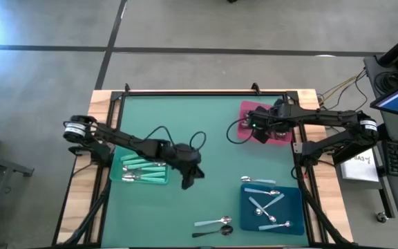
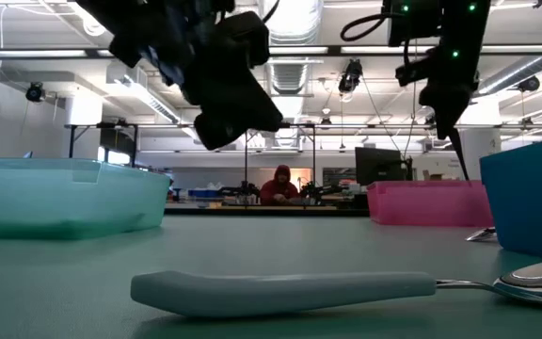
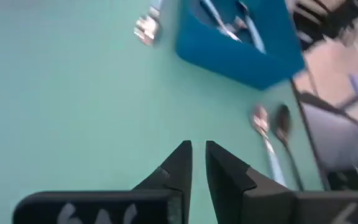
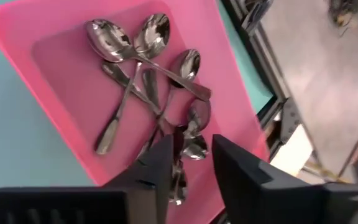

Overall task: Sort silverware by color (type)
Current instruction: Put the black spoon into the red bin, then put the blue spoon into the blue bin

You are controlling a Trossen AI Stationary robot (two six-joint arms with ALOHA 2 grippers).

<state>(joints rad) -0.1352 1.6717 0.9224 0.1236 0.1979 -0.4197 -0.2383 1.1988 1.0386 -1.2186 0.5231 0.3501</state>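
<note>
Overhead, left to right: teal tray [image 1: 146, 177] at the table's left holds teal-handled spoons [image 1: 138, 166]. Just right of it, the left gripper [image 1: 189, 178] hovers over bare mat, fingers [image 3: 178, 168] slightly apart, holding nothing. Two loose spoons, pale blue spoon [image 1: 213, 222] and dark spoon [image 1: 211, 232], lie near the front edge. Blue tray [image 1: 297, 216] at front right holds pale-blue-handled spoons [image 1: 267, 205], with another [image 1: 260, 180] just behind it. Pink tray [image 4: 42, 74] at back right holds all-metal spoons [image 4: 143, 56]; the right gripper [image 4: 190, 163] hangs above it, fingers parted, empty.
</note>
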